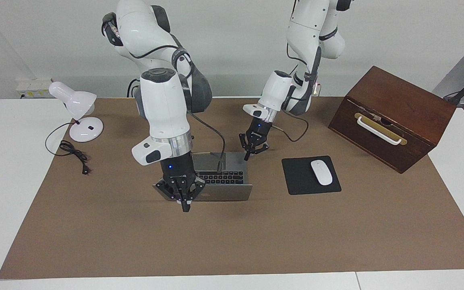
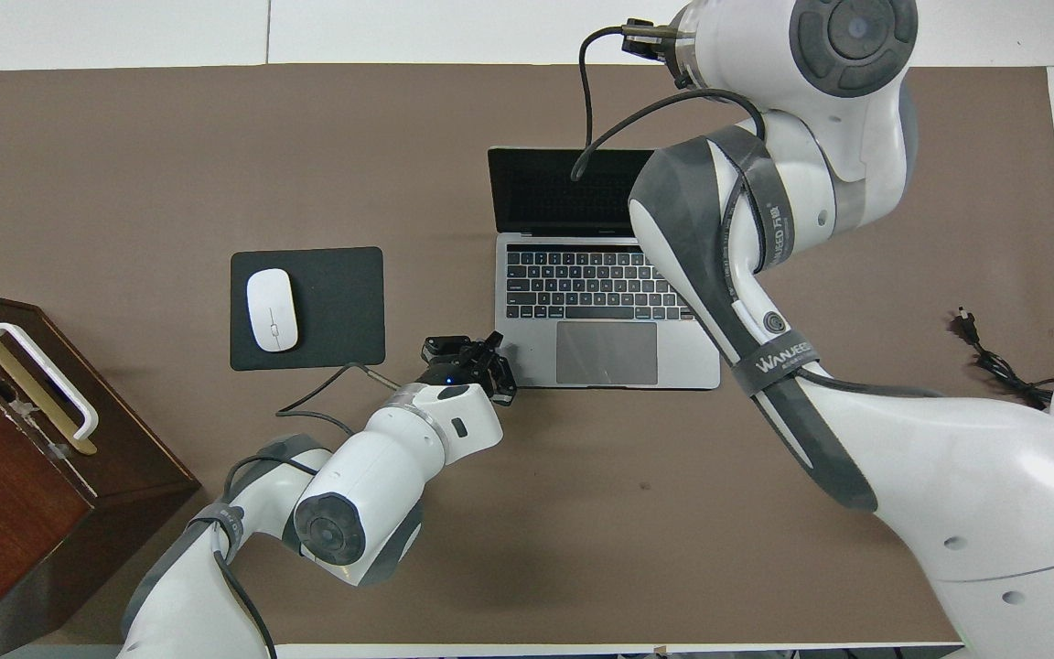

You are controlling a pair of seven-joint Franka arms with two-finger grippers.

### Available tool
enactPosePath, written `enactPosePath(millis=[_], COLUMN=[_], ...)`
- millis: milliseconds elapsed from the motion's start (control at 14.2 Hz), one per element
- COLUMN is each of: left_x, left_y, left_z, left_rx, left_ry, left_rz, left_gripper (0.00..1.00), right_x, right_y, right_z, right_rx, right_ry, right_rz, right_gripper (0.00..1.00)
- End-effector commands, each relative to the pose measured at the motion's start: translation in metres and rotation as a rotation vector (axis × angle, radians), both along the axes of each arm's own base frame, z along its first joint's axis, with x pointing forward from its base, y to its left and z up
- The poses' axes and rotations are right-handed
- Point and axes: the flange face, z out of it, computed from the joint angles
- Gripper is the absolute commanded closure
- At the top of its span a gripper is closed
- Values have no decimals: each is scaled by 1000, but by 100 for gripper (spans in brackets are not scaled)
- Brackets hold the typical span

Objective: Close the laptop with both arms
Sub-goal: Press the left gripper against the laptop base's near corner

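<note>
The silver-grey laptop (image 1: 232, 192) stands open in the middle of the brown mat, its lid upright with the back facing the facing view; the overhead view shows its keyboard (image 2: 582, 284) and dark screen. My right gripper (image 1: 185, 207) is shut and points down, hanging near the lid's corner toward the right arm's end; contact cannot be told. In the overhead view it is hidden under its own wrist. My left gripper (image 1: 249, 155) (image 2: 490, 348) is shut, low over the laptop base's corner nearest the left arm.
A black mouse pad (image 1: 296, 181) with a white mouse (image 1: 321, 172) lies beside the laptop toward the left arm's end. A brown wooden box (image 1: 393, 117) with a white handle stands past it. A white desk lamp (image 1: 77, 104) and its cord (image 1: 75, 155) sit toward the right arm's end.
</note>
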Motion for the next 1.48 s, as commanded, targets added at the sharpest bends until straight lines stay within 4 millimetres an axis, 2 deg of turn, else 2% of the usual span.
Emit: enactPosePath(millis=[0, 141, 352, 492, 562, 844, 1125, 1406], left_x=[0, -4, -9, -12, -15, -17, -23, -28], left_y=[-4, -8, -11, -14, -16, -14, -3, 4], left_z=[0, -4, -10, -21, -22, -26, -35, -43], left_rx=[-1, 8, 19, 31, 33, 49, 81, 98], left_ry=[-34, -32, -25, -15, -13, -15, -17, -12], left_rz=[-21, -38, -52, -63, -70, -86, -108, -115], left_gripper=[100, 100, 100, 100, 100, 100, 100, 100], right_x=[7, 9, 8, 12, 13, 8, 5, -1], right_y=[-4, -2, 2, 3, 3, 8, 8, 5], right_z=[-3, -12, -13, -28, -29, -28, -29, -48], right_rx=[54, 62, 65, 63, 65, 64, 104, 81], right_ry=[-19, -8, -7, 0, -4, 28, 78, 145], right_rz=[-22, -22, -18, -19, -18, -16, -29, -31], right_gripper=[100, 100, 100, 100, 100, 100, 100, 100])
